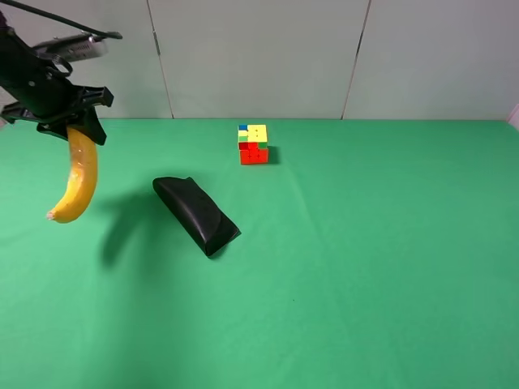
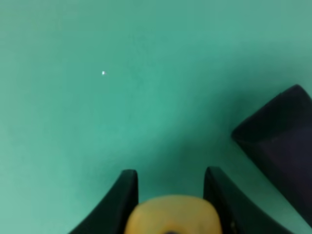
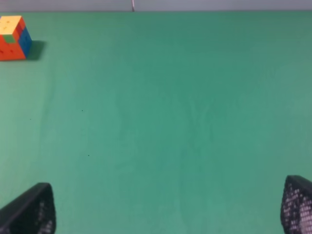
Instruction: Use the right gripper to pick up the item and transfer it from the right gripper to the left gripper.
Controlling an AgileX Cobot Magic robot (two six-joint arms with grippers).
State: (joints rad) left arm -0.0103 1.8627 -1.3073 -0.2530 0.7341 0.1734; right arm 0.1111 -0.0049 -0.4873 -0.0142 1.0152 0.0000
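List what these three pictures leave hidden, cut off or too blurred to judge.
- Banana: its top end is hidden inside the left gripper in the high view; the left wrist view shows only a blurred end.
- Black case: cut off by the left wrist picture's edge.
- Right gripper: only two finger tips show in its wrist view; it is outside the high view.
- Cube: sticker pattern too small.
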